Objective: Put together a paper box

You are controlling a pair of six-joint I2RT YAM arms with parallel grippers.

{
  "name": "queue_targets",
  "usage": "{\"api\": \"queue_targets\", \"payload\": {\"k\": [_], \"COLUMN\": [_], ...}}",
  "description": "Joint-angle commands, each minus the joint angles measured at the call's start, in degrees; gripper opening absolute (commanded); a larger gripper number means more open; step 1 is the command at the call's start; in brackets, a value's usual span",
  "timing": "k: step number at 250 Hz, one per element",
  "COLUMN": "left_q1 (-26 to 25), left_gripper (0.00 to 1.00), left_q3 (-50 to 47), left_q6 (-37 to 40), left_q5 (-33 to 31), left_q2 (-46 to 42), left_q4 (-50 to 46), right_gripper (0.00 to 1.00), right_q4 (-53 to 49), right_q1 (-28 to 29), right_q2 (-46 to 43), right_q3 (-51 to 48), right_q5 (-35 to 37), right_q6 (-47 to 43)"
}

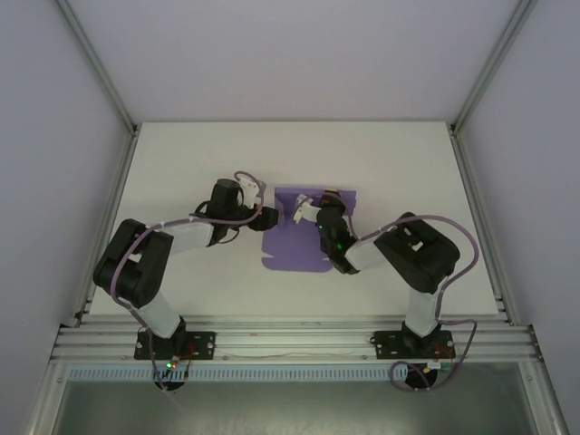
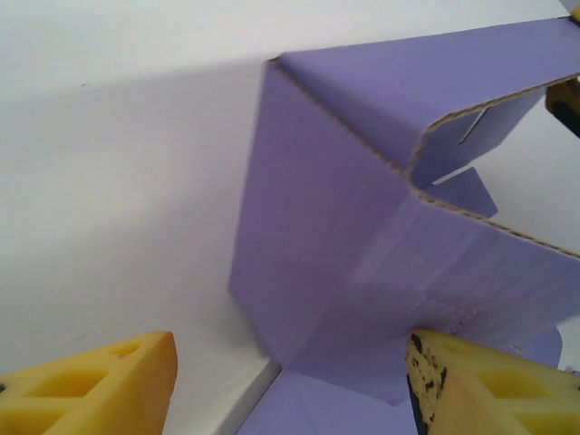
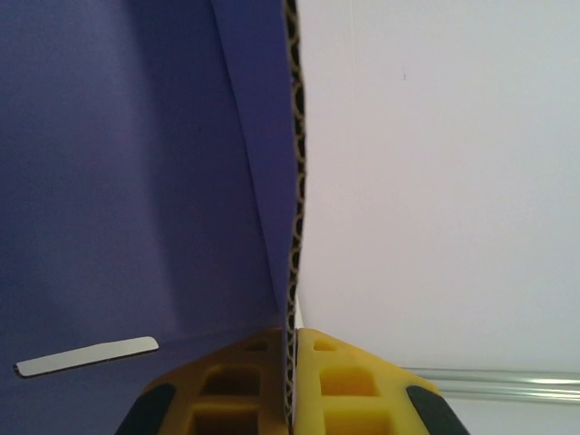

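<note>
The purple paper box [image 1: 294, 254] lies partly folded at the middle of the white table. In the left wrist view the paper box [image 2: 344, 245] has a wall standing up, with flaps folded over behind it. My left gripper [image 1: 277, 217] is at the box's left side; this gripper [image 2: 290, 394] is open, and the raised wall's lower corner lies between its yellow fingers [image 2: 100, 385]. The right-hand finger touches the card. My right gripper [image 1: 323, 208] holds the far right part; in the right wrist view it [image 3: 293, 362] is shut on an upright panel's corrugated edge [image 3: 292, 181].
An aluminium rail [image 1: 290, 340] runs along the table's near edge, behind both arm bases. Frame posts rise at the table's back corners. A pale strip [image 3: 86, 356] shows on the purple panel. Bare white table [image 1: 181, 163] lies to the left, right and back.
</note>
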Motion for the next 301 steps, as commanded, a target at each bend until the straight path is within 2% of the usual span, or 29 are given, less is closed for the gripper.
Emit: {"api": "queue_targets", "payload": {"k": [1, 16, 35, 51, 102, 129, 156, 171, 189, 242, 266, 286, 301], "left_q1": [-1.0, -1.5, -2.4, -2.8, -3.1, -3.6, -4.7, -5.0, -5.1, -5.8, -7.6, -9.3, -10.3], "left_gripper": [0.66, 0.65, 0.63, 0.69, 0.73, 0.77, 0.75, 0.68, 0.65, 0.25, 0.03, 0.03, 0.02], "left_q3": [2.0, 2.2, 2.4, 3.7, 5.5, 5.1, 4.8, 5.2, 5.7, 7.2, 7.6, 8.7, 9.5], "left_q6": [2.4, 2.1, 1.2, 0.2, -2.0, -0.3, 2.2, 2.4, 2.2, 1.7, 1.2, -1.8, -3.8], "left_q5": [-1.1, -2.1, -6.7, -9.9, -7.4, -4.6, -5.5, -6.3, -6.7, -10.3, -20.0, -30.0, -34.7], "left_q2": [2.3, 3.2, 4.4, 6.0, 9.9, 10.3, 10.6, 11.1, 12.0, 13.6, 13.4, 13.6, 13.8], "left_q4": [3.1, 4.5, 6.6, 6.6, 11.9, 16.2, 19.8, 20.0, 21.0, 18.9, 16.0, 13.6, 11.9], "right_gripper": [0.00, 0.00, 0.00, 0.00, 0.00, 0.00, 0.00, 0.00, 0.00, 0.00, 0.00, 0.00, 0.00], "right_q4": [1.7, 1.3, 1.2, -0.9, -16.4, -25.8, -37.9, -41.7, -43.6, -46.4, -46.5, -47.1, -48.4], "right_q1": [1.3, 2.0, 3.1, 4.0, 4.9, 4.9, 4.0, 3.6, 3.2, 2.4, 2.2, 2.3, 2.3], "right_q2": [-1.7, -1.9, -2.5, -3.5, -7.6, -9.1, -9.7, -9.7, -9.7, -8.1, -8.2, -8.5, -8.7], "right_q3": [-1.0, -1.0, -2.0, -3.1, -5.0, -3.9, 0.1, 1.7, 2.6, 4.7, 5.1, 5.7, 6.3], "right_q5": [1.9, 2.6, 2.7, 2.4, -1.2, -3.9, -6.3, -7.3, -8.5, -7.7, -7.4, -7.2, -7.3], "right_q6": [-0.1, 0.3, 0.6, 1.3, 9.7, 13.4, 17.4, 18.5, 18.5, 18.7, 19.5, 20.9, 22.3]}}
